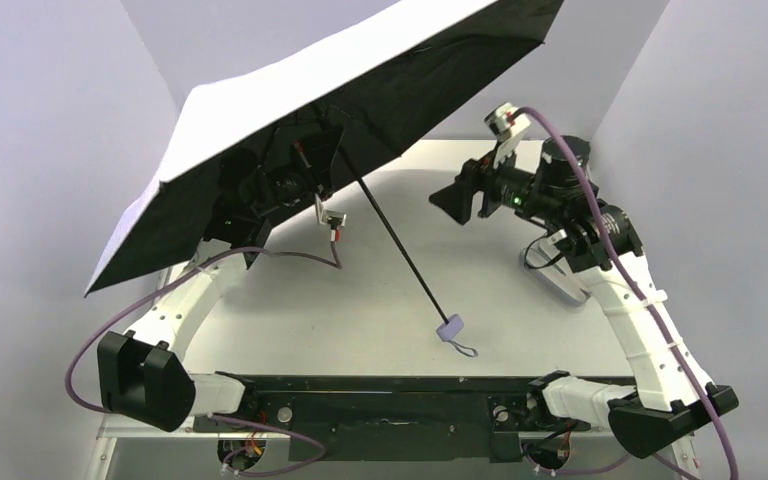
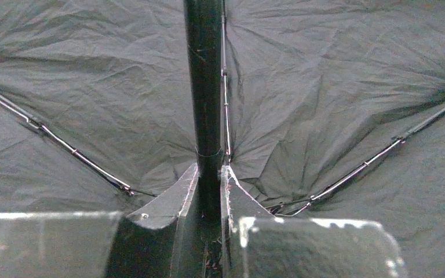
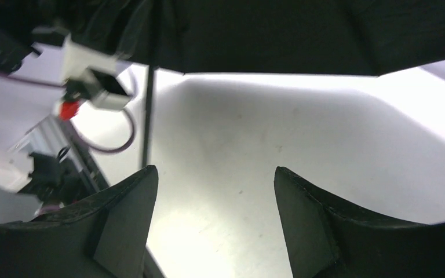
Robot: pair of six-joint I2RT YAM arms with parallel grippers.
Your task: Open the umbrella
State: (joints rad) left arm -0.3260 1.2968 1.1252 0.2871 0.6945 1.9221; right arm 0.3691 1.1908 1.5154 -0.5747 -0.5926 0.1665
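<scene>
Looking from the near edge of the table [image 1: 360,300], I see the small lilac handle [image 1: 449,325] hanging low over the tabletop, its wrist loop [image 1: 468,349] dangling; whether it touches I cannot tell. From it the thin black shaft [image 1: 400,250] climbs away at a slant to the umbrella [image 1: 290,90], whose canopy is spread wide and tipped to the left, lilac on top, black below. The left gripper [image 2: 210,179] is pinched tight on the shaft close under the canopy, carrying the whole thing. Farther back, the right gripper [image 3: 214,171] stands wide with nothing between its fingers. It looks light to me, but top-heavy and prone to swing, and the smooth shaft could twist in a pinch. The fabric is soft and the wire ribs [image 2: 81,156] look easily bent, so I would hold it by the shaft or the handle, never by the ribs
</scene>
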